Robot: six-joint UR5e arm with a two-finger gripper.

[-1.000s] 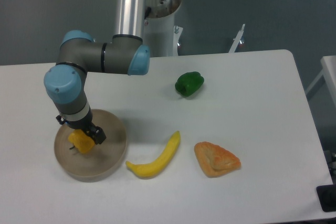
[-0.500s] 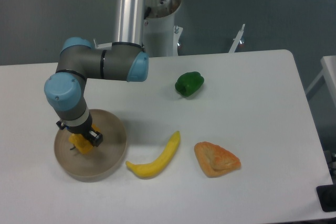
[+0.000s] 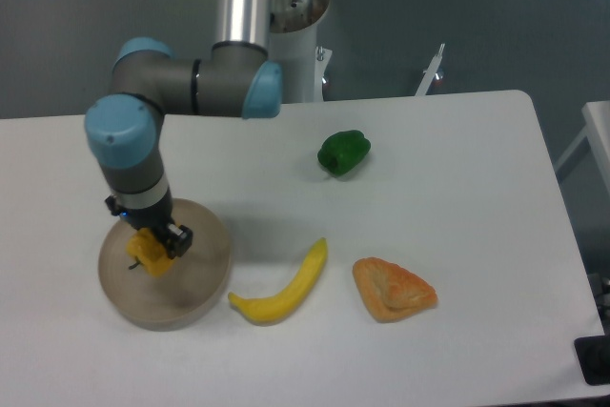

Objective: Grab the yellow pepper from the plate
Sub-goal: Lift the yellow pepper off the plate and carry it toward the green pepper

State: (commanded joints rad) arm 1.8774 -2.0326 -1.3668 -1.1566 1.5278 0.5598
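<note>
The yellow pepper (image 3: 148, 253) is where we start, at the far left of the table, sitting over the middle of the plate (image 3: 195, 285) with the gripper (image 3: 152, 244) right on top of it. Its dark stem sticks out to the left, toward the plate's left rim, so the pepper lies tipped on its side with its stem-to-base axis running roughly left to right. We cannot tell whether its underside touches the dish or hangs just above it. The gripper comes straight down from the wrist and its dark fingers (image 3: 177, 238) sit tight against the pepper's upper right side, closed onto it; the far finger is hidden behind the fruit. The plate itself is one round tan dish, and we count one yellow pepper on it, nothing else.

Moving right, we see one banana (image 3: 282, 287) lying on the white table (image 3: 457, 188) just beside the plate's right edge, curved, its thick end near the plate and its tip pointing up and to the right. Next, farther back, one green pepper (image 3: 343, 152) stands alone, well apart from the plate. Last on the right, one orange-brown triangular pastry-like toy (image 3: 392, 289) lies near the banana's tip, not touching it.
</note>
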